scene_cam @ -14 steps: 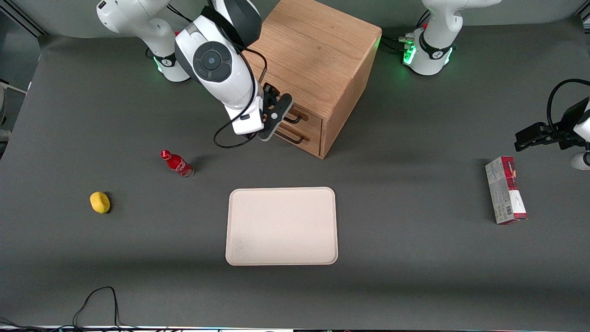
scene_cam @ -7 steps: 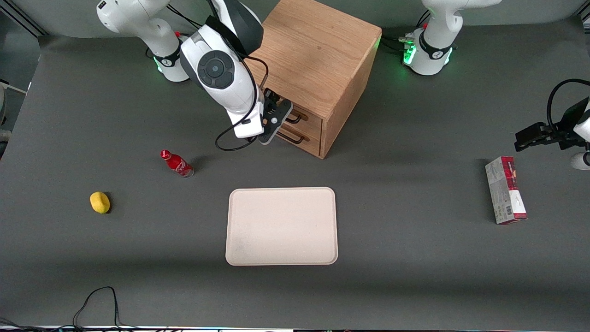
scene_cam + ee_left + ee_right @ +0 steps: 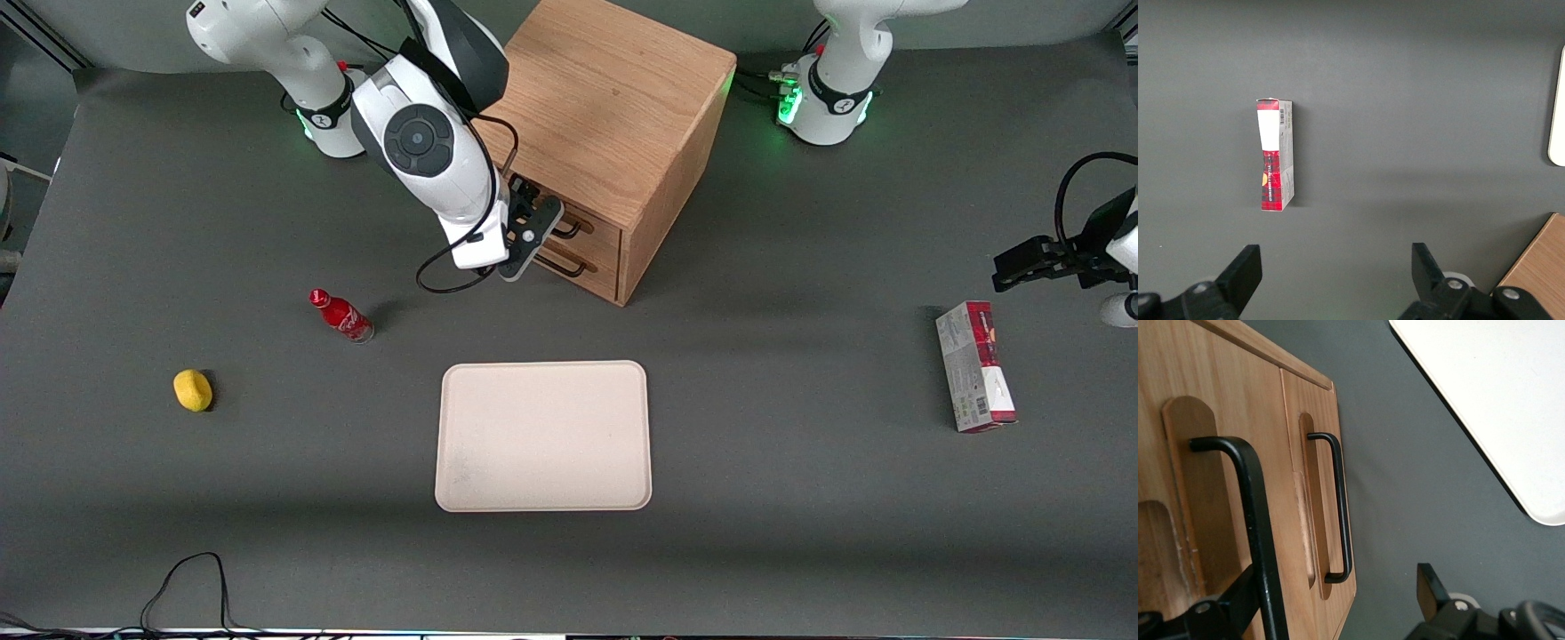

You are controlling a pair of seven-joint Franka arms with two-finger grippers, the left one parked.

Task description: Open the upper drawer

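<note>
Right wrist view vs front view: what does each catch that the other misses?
Only the right wrist view shows the upper drawer close: its black handle runs between the open gripper's two fingers, not yet clamped, and both drawer fronts sit flush.

Only the front view shows the cabinet's top, the red bottle, the yellow object and the carton toward the parked arm's end.

Both show the gripper at the drawers, the lower drawer's handle, the beige tray and the grey table.

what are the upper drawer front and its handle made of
Upper drawer: looks like light oak-toned wood, matte, with visible grain. Its handle: a thin black bar, probably painted metal, with a faint sheen. The end effector sits open around the handle.
</note>
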